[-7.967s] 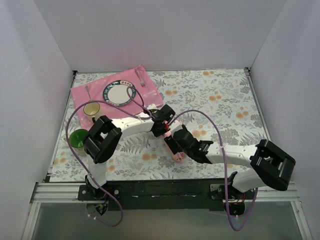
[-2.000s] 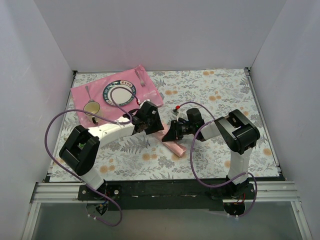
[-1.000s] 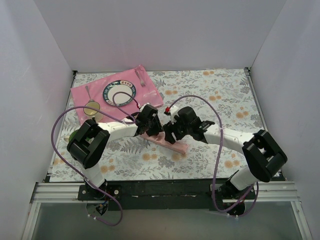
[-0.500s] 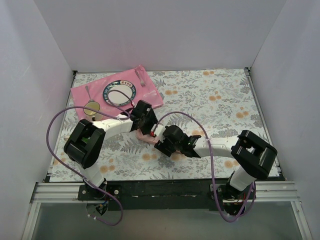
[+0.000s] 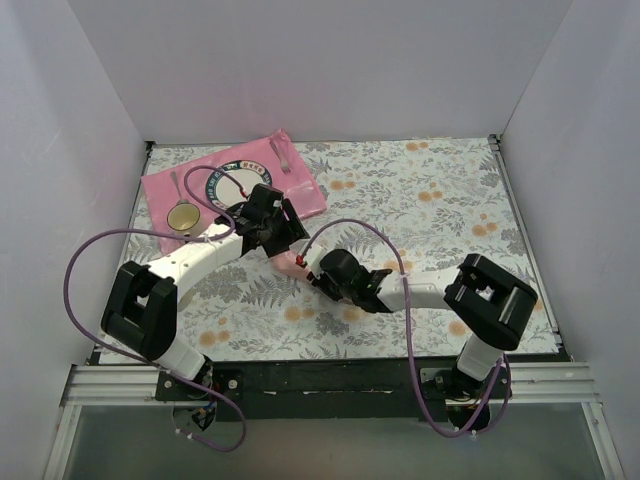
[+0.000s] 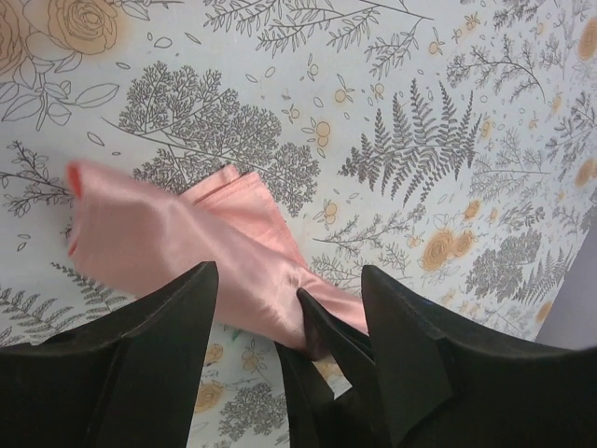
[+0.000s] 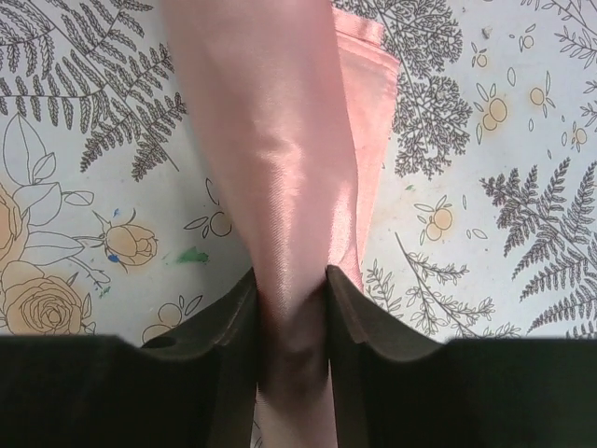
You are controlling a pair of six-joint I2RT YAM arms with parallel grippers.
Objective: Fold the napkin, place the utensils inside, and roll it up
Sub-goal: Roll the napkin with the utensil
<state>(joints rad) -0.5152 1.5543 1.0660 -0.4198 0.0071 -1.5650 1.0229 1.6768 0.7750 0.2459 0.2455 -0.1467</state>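
The top external camera looks steeply down from high behind the near edge, taking in the whole floral tablecloth (image 5: 450, 200), while both wrist cameras face down at it from close range, sharing the salmon-pink napkin (image 6: 233, 252) mid-table.

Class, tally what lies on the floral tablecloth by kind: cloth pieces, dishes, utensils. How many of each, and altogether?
Cloth pieces: 2 (pale salmon-pink shiny napkin, hot-pink rectangular mat)
Dishes: 3 (round blue-rimmed plate, small round yellow bowl, green cup)
Utensils: 2 (slim silver utensil left of the plate, pale utensil right of it)
Total: 7
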